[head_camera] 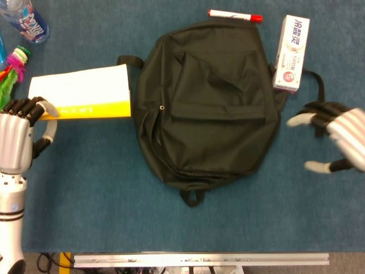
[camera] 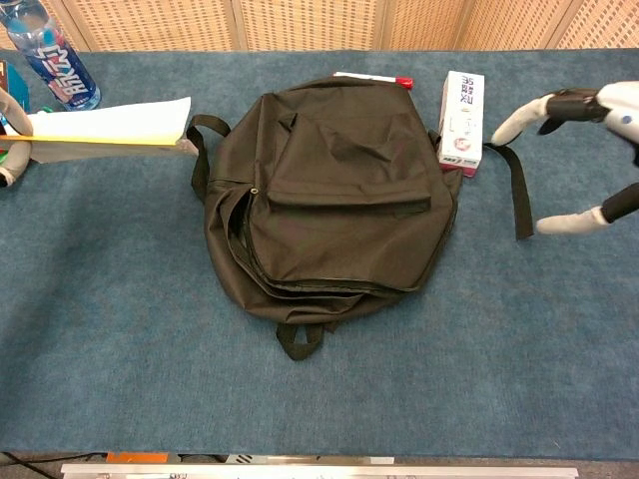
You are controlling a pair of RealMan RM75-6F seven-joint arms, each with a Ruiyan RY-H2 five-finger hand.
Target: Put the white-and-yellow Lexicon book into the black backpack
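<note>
Lexicon book: gripped by left hand, poised beside black backpack; right hand empty, fingers spread, likely to open bag.

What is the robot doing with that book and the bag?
The robot's left hand holds the white-and-yellow book in the air, just left of the black backpack. Its right hand, fingers spread and empty, reaches in from the other side. The book is not in the backpack yet.
</note>
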